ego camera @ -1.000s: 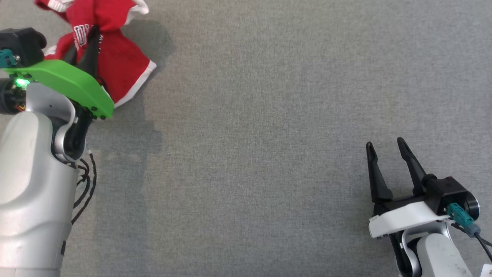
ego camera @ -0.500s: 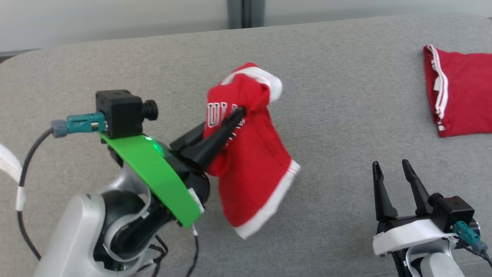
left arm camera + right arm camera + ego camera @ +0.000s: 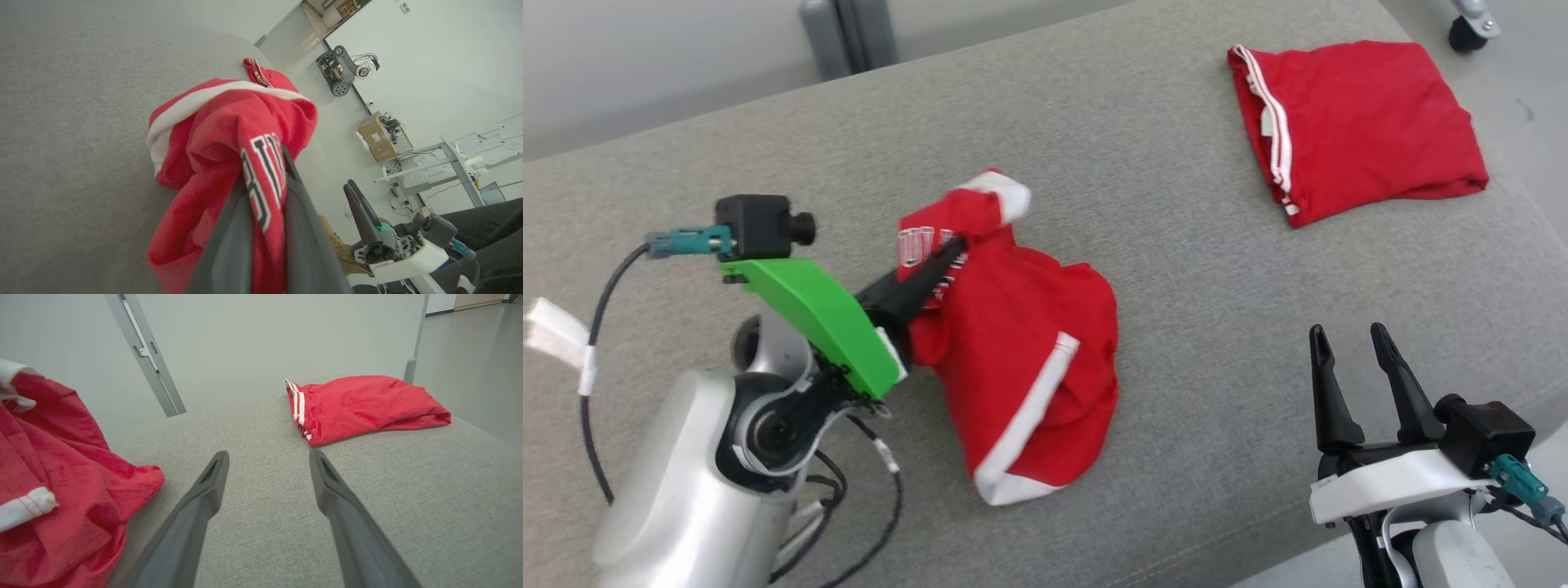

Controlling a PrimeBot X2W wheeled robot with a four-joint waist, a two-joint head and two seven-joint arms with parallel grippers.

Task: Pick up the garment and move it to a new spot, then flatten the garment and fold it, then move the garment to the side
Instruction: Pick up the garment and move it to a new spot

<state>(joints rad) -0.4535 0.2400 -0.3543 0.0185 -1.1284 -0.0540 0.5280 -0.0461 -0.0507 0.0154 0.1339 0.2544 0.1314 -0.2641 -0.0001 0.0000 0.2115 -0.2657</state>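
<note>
The garment (image 3: 1021, 359) is a crumpled red piece with white trim and white lettering. My left gripper (image 3: 956, 243) is shut on its upper part, holding that part lifted while the lower folds rest on the grey table (image 3: 1176, 245). In the left wrist view the red cloth (image 3: 229, 134) is pinched between my dark fingers (image 3: 229, 245). My right gripper (image 3: 1346, 336) stands open at the lower right, well apart from the garment, with nothing between its fingers (image 3: 204, 498). The garment's edge (image 3: 61, 477) shows at the left of the right wrist view.
A second red garment (image 3: 1347, 126), folded, lies at the table's far right corner and shows as a folded red bundle (image 3: 363, 404) ahead of my right gripper. The table's right edge (image 3: 1527, 212) drops to the floor. A grey post (image 3: 845, 33) stands behind the table.
The head camera has swung up and to the right, bringing the folded garment into view. My left gripper has carried the garment toward the table's middle, and its lower part now rests on the surface.
</note>
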